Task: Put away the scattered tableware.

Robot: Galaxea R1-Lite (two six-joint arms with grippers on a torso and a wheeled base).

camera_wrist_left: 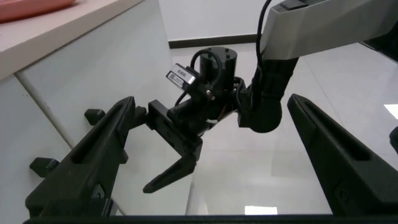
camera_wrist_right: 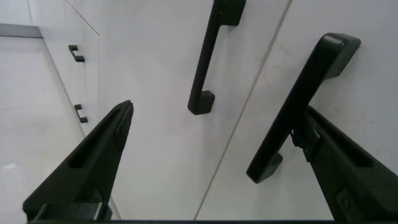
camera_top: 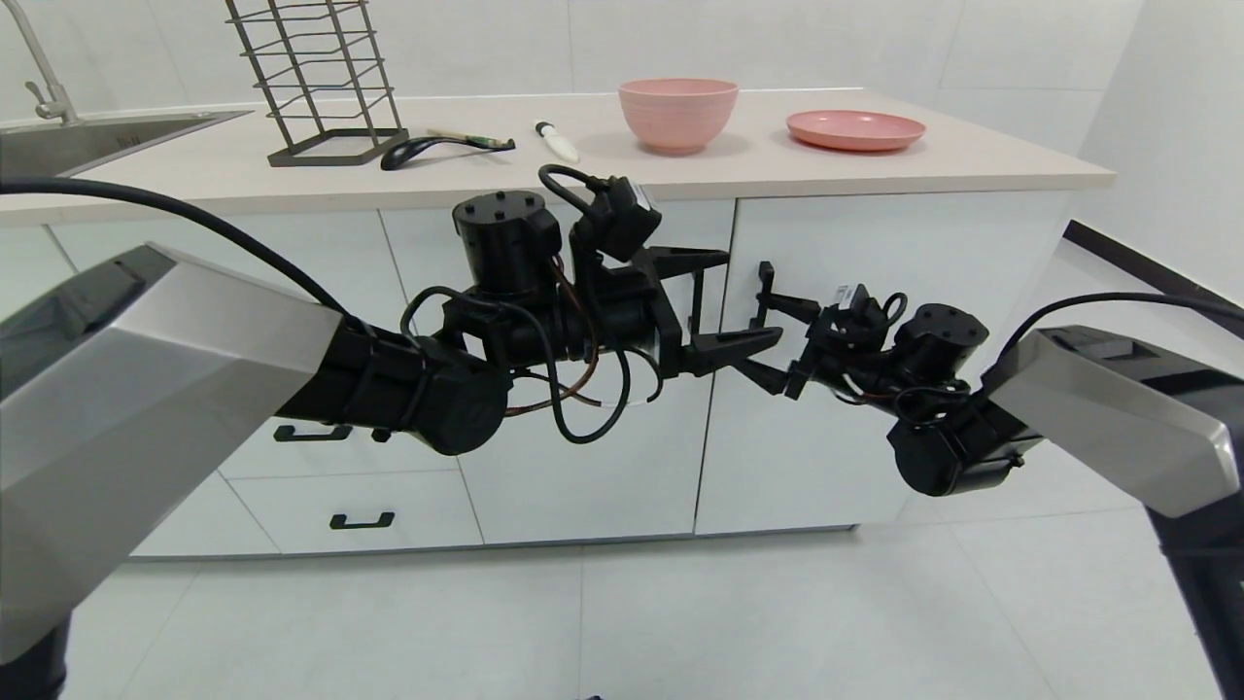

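Observation:
On the counter stand a pink bowl and, to its right, a pink plate. A black spoon, a pale stick-like utensil and a white-handled utensil lie left of the bowl. Both arms hang in front of the cabinet doors, below the countertop. My left gripper is open and holds nothing. My right gripper is open too, facing the cabinet doors, its fingertips close to the left one's. The right arm's wrist sits straight ahead in the left wrist view.
A dark wire rack stands at the counter's back left, beside a sink with a faucet. Two black door handles are close before the right gripper. Drawer handles sit lower left. The floor is white tile.

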